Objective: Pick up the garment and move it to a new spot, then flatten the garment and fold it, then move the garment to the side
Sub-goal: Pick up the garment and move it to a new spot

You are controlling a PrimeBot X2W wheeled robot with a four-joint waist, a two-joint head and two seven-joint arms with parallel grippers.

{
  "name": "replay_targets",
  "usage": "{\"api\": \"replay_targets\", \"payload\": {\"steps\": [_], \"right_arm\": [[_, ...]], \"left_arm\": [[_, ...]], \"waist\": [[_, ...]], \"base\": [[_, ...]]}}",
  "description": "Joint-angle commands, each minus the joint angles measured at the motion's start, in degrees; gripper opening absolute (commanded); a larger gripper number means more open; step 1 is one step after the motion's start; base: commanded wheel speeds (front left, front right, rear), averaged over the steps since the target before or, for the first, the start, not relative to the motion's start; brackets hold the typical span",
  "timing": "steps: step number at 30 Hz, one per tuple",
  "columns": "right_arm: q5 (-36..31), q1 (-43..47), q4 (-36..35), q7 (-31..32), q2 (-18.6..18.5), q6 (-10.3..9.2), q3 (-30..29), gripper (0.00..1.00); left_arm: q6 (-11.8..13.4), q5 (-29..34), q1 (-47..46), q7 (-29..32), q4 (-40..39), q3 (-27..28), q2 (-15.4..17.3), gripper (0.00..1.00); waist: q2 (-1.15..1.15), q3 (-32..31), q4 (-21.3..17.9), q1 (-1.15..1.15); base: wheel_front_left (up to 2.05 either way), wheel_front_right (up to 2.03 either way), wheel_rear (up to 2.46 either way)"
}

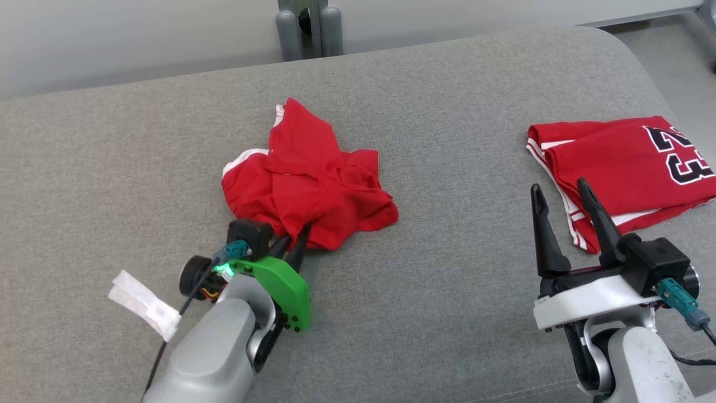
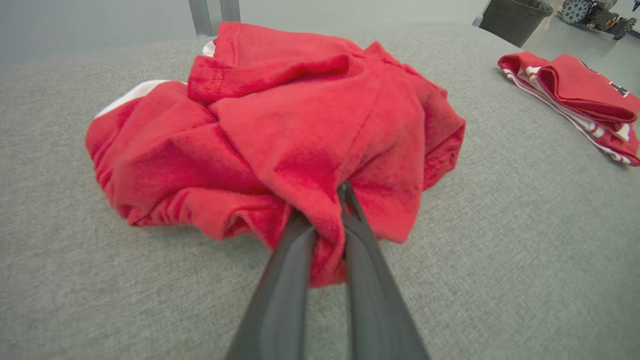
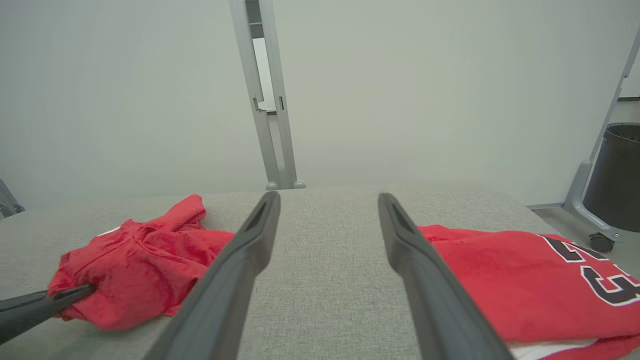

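Observation:
A crumpled red garment (image 1: 307, 184) with white trim lies bunched in the middle of the grey padded surface. My left gripper (image 1: 292, 240) is at its near edge, shut on a fold of the red cloth; in the left wrist view the garment (image 2: 280, 140) is pinched between the two dark fingers (image 2: 290, 260), left gripper (image 2: 330, 210). The right wrist view shows the garment (image 3: 140, 265) at the left. My right gripper (image 1: 562, 193) stands open above the surface at the right with nothing between its fingers; the right gripper (image 3: 327, 200) points toward the far wall.
A folded red jersey (image 1: 626, 162) with black numbers and white stripes lies at the right edge, close beside my right gripper; jersey (image 2: 575, 100), jersey (image 3: 525, 280). A white tag (image 1: 145, 305) hangs by my left arm. A dark bin (image 3: 617, 175) stands on the floor beyond the right edge.

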Motion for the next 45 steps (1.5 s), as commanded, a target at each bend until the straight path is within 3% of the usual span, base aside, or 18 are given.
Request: {"api": "replay_targets", "payload": {"steps": [1, 4, 5, 6, 7, 18, 35, 45], "right_arm": [[0.2, 0.6, 0.5, -0.3, 0.0, -0.09, 0.3, 1.00], [0.3, 0.7, 1.2, -0.5, 0.0, -0.09, 0.5, 1.00], [0.3, 0.7, 1.5, -0.5, 0.0, -0.09, 0.6, 1.00], [0.3, 0.7, 1.8, -0.5, 0.0, -0.09, 0.7, 1.00], [0.2, 0.8, 2.1, -0.5, 0.0, -0.09, 0.8, 1.00], [-1.5, 2.3, 4.3, 0.0, 0.0, -0.09, -0.8, 1.00], [0.3, 6.6, 5.5, -0.9, 0.0, -0.09, -0.2, 1.00], [0.7, 7.1, 8.0, -2.3, -0.1, -0.09, 0.2, 1.00]], "left_arm": [[0.4, 0.5, 1.3, -0.7, 0.3, -0.3, -0.4, 0.00], [0.8, 0.7, 2.1, -1.3, 0.9, -1.0, -0.9, 0.00], [0.8, 0.7, 2.4, -1.5, 1.0, -1.2, -1.1, 0.28], [0.9, 0.7, 2.7, -1.7, 1.1, -1.4, -1.3, 0.45], [1.0, 0.9, 2.8, -1.8, 1.1, -1.6, -1.4, 1.00], [5.5, 3.5, 8.0, -3.4, -11.9, 2.5, 1.8, 1.00], [13.7, 3.3, 24.8, -3.3, -31.4, 15.0, 5.1, 1.00], [14.5, 4.0, 30.1, -3.4, -35.1, 18.0, 5.3, 1.00]], "waist": [[0.00, -0.4, 0.4, 0.00], [0.00, -0.8, 0.8, 0.00], [0.00, -1.0, 1.0, 0.00], [0.00, -1.2, 1.2, 0.00], [0.00, -1.4, 1.4, 0.00], [0.00, -7.4, 5.5, 0.00], [0.00, -10.3, 9.0, 0.00], [0.00, -10.6, 9.9, 0.00]], "base": [[0.00, 0.00, 0.00], [0.00, 0.00, 0.00], [0.00, 0.00, 0.00], [0.00, 0.00, 0.00], [0.00, 0.00, 0.00], [0.00, 0.00, 0.00], [0.00, 0.00, 0.00], [0.00, 0.00, 0.00]]}}
